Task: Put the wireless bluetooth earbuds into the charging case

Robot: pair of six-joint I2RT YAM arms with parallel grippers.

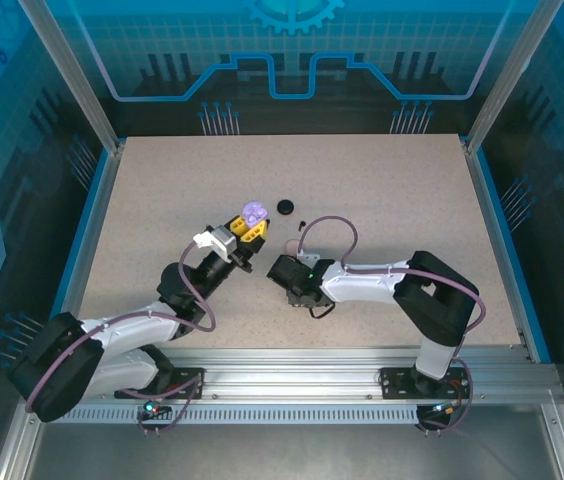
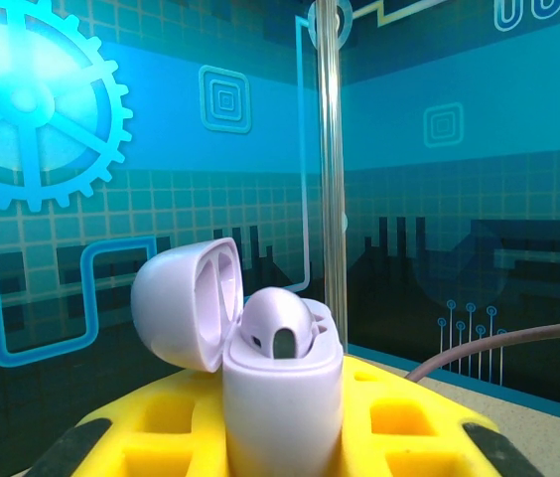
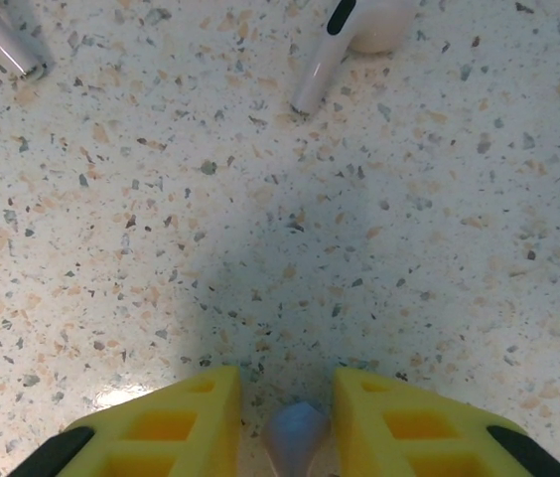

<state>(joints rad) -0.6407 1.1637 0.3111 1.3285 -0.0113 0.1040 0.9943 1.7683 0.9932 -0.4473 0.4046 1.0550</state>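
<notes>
Okay, I've got the speckled worktop [image 1: 382, 200] in front of me. Both arms reach in from the near edge and meet around its middle.

The left hand [image 1: 250, 222] sits just left of centre, raised and pointing to the far side. Its yellow fingers are clamped on the lilac case [image 2: 280, 397], which stands upright between them. The lid [image 2: 186, 303] is swung open to the left, and a seated earbud [image 2: 280, 323] of the same lilac rests in one well, its rounded head poking above the rim.

The right hand [image 3: 287, 397] is just right of centre, low over the worktop. Its fingers are part open around a tiny lilac earbud [image 3: 297, 437], and from the wrist view I read that as no grip.

A black case [image 1: 285, 206], round and closed, lies on the far side, just right of the lilac case.

Down to the small stuff. A pale pink earbud [image 3: 379, 25] lies flat on the worktop just beyond the right hand, with its stem angled back toward the fingers. Left of it, apart from it, I catch another pale stem [image 3: 2, 40], though I can't tell its colour. A black earbud [image 1: 302, 222] lies near the black case, on its near right side.
</notes>
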